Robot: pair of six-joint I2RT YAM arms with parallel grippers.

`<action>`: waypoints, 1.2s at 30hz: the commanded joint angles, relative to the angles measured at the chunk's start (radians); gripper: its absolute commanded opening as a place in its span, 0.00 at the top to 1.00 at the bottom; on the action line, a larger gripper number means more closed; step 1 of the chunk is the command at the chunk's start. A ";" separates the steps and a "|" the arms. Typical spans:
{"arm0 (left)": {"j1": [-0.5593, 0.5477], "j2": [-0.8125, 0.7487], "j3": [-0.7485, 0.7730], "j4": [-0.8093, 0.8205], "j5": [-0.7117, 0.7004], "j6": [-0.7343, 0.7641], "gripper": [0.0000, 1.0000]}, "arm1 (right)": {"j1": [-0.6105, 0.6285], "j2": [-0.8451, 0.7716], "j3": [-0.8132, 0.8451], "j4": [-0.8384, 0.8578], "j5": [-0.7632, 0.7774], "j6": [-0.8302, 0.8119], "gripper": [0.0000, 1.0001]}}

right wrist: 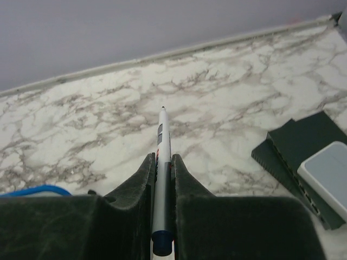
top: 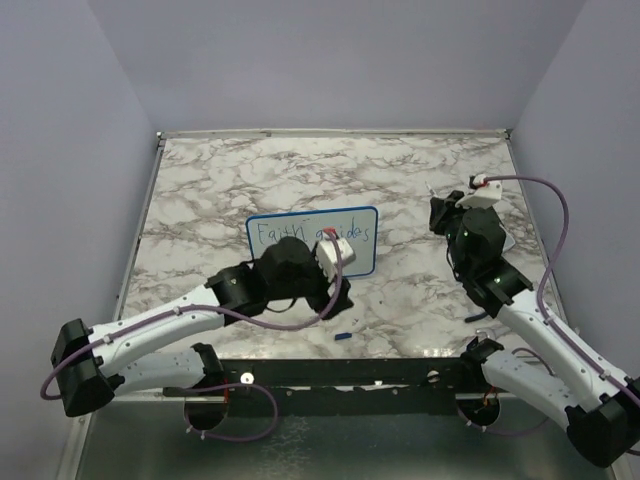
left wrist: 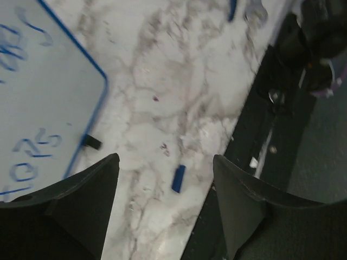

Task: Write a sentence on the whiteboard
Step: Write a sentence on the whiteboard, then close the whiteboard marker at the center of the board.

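Observation:
The whiteboard [top: 300, 232], white with a blue frame, stands upright mid-table. The sentence [top: 290, 235] reads "Faith guides" in blue. The left arm covers the board's lower part. In the left wrist view the whiteboard [left wrist: 49, 92] shows its corner, a black foot [left wrist: 92, 142] and the word "steps" [left wrist: 33, 157]. My left gripper [top: 337, 296] [left wrist: 165, 160] is open and empty, just off the board's lower right corner, above bare table. My right gripper [top: 440, 213] [right wrist: 162, 158] is shut on a white marker [right wrist: 162, 135], right of the board, tip clear of the table.
A small blue marker cap [top: 342, 336] [left wrist: 178, 178] lies near the table's front edge. A dark block with a pale grey pad [right wrist: 317, 173] lies to the right of the right gripper. The black front rail [left wrist: 271, 124] runs along the near edge.

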 commanded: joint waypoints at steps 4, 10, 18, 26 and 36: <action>-0.221 0.165 -0.112 0.030 -0.040 0.023 0.49 | -0.004 -0.127 -0.138 -0.246 -0.131 0.221 0.99; -0.273 0.330 -0.067 0.033 -0.099 0.027 0.49 | -0.004 -0.173 -0.167 -0.272 -0.174 0.236 0.99; -0.310 0.439 -0.062 0.026 -0.141 0.014 0.48 | -0.004 -0.188 -0.180 -0.253 -0.202 0.244 0.99; -0.330 0.480 -0.065 -0.005 -0.254 -0.002 0.51 | -0.004 -0.199 -0.203 -0.249 -0.213 0.257 0.99; -0.337 0.539 -0.050 -0.031 -0.265 0.016 0.57 | -0.004 -0.227 -0.199 -0.264 -0.213 0.258 0.99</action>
